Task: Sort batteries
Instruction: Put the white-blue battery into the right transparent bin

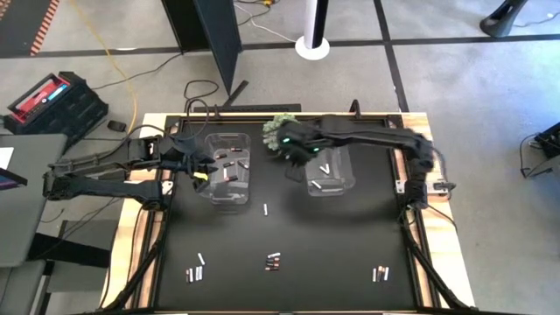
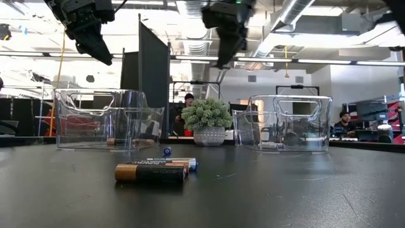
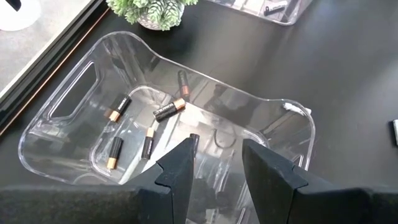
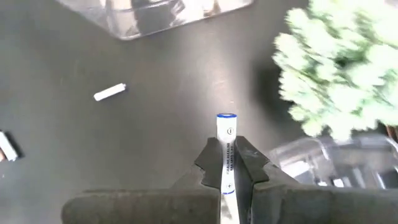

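Silver-white battery (image 4: 226, 151) is pinched in the right hand (image 4: 226, 163) by its body, one end sticking out; could slip before reaching the right bin (image 1: 335, 178). Left hand (image 3: 216, 160) is empty, fingers apart, over the left bin (image 3: 74, 118) at nine o'clock.

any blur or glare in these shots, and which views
Right wrist view: the green plant is smeared soft, while the pale battery clamped in the right tool stays sharp. Low view: bright ceiling lights leave both tools dark silhouettes; the near dark battery is crisp. Left wrist view: the clear bin shows pale reflections.
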